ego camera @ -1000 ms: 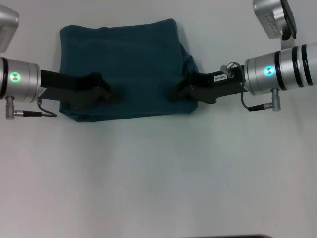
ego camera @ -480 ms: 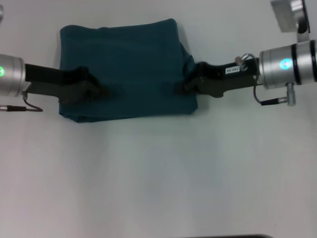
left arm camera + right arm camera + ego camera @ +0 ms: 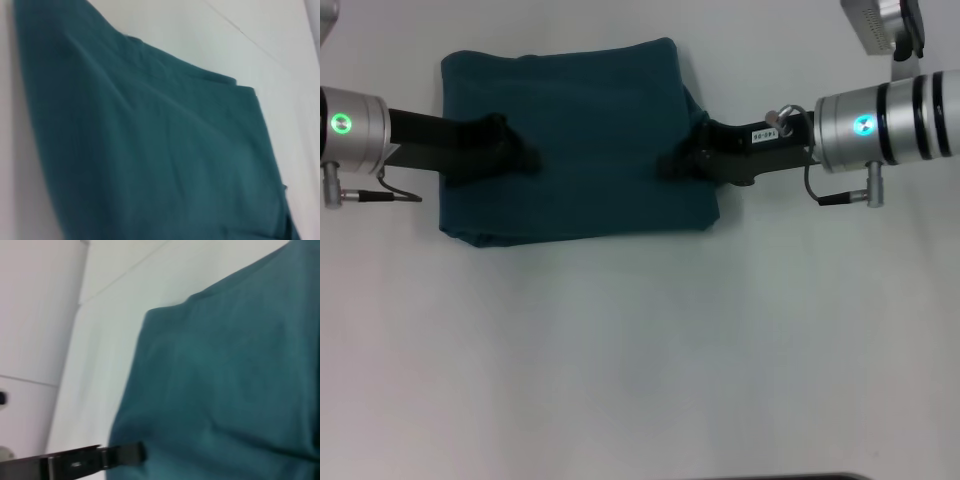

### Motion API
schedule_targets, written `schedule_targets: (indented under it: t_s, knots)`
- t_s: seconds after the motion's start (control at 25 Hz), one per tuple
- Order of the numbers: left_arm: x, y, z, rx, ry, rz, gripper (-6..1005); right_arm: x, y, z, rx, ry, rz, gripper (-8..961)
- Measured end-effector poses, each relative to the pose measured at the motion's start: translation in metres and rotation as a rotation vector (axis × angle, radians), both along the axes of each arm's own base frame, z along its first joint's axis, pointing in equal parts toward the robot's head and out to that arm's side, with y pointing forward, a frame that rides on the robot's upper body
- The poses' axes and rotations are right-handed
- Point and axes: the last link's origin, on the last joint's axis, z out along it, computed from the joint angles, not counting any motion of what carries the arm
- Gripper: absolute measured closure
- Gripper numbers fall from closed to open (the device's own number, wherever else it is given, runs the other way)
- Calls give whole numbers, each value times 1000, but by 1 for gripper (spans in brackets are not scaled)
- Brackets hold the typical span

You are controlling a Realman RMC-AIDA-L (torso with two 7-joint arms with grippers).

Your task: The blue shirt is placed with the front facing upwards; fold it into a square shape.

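- The shirt (image 3: 570, 140) is my landmark: it lies folded into a rough rectangle on the white table (image 3: 640, 350), plain teal side up, no lettering or label showing in any view.
- Its far edge and left edge run fairly straight; the near edge sags a little toward the near-left corner, and the right edge bulges where layers bunch up.
- My left gripper (image 3: 515, 158) reaches in from the shirt's left side, its dark body lying across the left edge with the tip over the cloth about halfway down the fold.
- I cannot tell how its fingers stand — they read as one dark mass against the fabric, and I cannot tell whether they touch it or hover just above.
- My right gripper (image 3: 672, 166) comes in from the shirt's right side, its tip over the cloth just inside the bulging right edge, roughly level with the left one.
- Same trouble there — I cannot tell whether those fingers are spread or pressed together.
- The left wrist view shows only smooth teal cloth (image 3: 150, 150) with a layered corner against the table.
- The right wrist view shows the shirt's folded edge (image 3: 225, 380) and a thin black bar (image 3: 90, 458) low beside it, part of a gripper.
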Motion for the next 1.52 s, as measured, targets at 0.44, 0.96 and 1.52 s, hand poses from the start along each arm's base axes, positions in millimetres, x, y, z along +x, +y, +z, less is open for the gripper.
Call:
schedule_targets:
  t_s: [0.44, 0.96, 1.52]
  knots:
    - [-19, -1, 14, -6, 65, 46, 998, 8, 9, 4, 16, -94, -27, 919]
    - [-30, -19, 10, -37, 49, 44, 999, 2, -3, 3, -41, -23, 2, 887]
    - [-23, -21, 36, -24, -20, -5, 998, 0, 10, 27, 3, -10, 12, 853]
